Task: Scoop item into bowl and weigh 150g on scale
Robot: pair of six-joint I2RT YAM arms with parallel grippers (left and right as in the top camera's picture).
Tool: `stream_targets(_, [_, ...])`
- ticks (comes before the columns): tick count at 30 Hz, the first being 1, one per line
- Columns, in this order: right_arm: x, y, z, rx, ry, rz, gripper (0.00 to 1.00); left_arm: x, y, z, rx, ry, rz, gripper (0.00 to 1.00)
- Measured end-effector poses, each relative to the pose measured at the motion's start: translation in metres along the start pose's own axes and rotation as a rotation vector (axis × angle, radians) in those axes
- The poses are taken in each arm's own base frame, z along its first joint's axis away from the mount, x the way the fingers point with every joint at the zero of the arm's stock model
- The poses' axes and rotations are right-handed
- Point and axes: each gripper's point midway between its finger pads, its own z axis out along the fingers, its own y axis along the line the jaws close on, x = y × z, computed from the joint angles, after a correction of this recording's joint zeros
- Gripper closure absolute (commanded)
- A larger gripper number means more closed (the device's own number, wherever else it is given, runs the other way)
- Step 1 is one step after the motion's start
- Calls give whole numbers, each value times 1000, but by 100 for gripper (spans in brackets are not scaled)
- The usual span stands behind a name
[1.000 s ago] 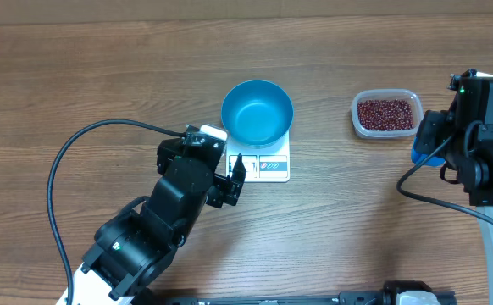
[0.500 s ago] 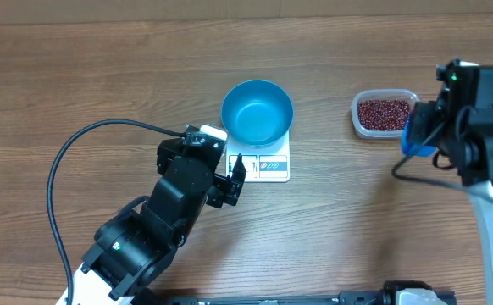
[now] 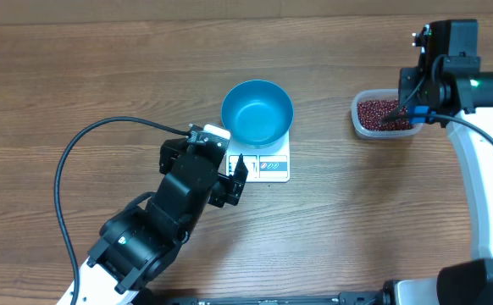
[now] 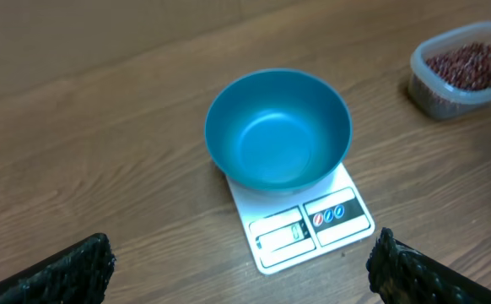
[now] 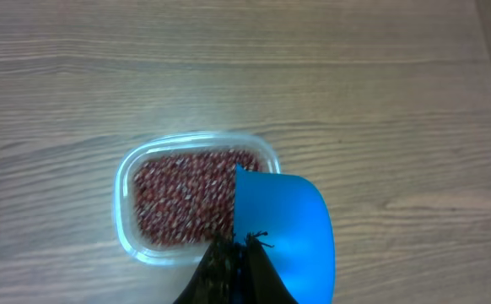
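Your right gripper [image 5: 233, 268] pinches the blue scoop [image 5: 286, 232], its mouth poised over the beans [image 5: 178, 198] in the clear tub [image 5: 121, 194], upper right of the overhead view, ready to dig. The bowl [image 3: 257, 112] sits empty on the scale [image 3: 268, 166] at centre (so additions should register directly). Your left gripper [image 3: 234, 180], spread wide, hangs beside it.

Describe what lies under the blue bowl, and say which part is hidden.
The white scale sits under the bowl. Its front edge with display and buttons shows; the bowl covers the rest of its platform.
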Motion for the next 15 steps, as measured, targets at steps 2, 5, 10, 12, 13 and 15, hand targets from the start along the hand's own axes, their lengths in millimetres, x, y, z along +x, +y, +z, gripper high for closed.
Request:
stream_targets(2, [-3, 0, 8, 13, 0, -13, 96, 4, 0, 2, -3, 17, 6, 0])
stream_targets(5, [-5, 1, 18, 23, 5, -37, 96, 8, -1, 7, -6, 38, 13, 1])
stream_targets(10, [-3, 11, 31, 20, 27, -81, 96, 17, -5, 21, -14, 90, 31, 0])
stream_targets(12, [-4, 14, 30, 16, 21, -87, 96, 23, -7, 29, -18, 117, 41, 0])
stream_targets(13, [-2, 15, 30, 16, 29, -91, 96, 27, -8, 34, -22, 139, 49, 0])
stream_targets(15, [2, 14, 30, 17, 46, -96, 96, 34, -10, 42, -27, 171, 60, 0])
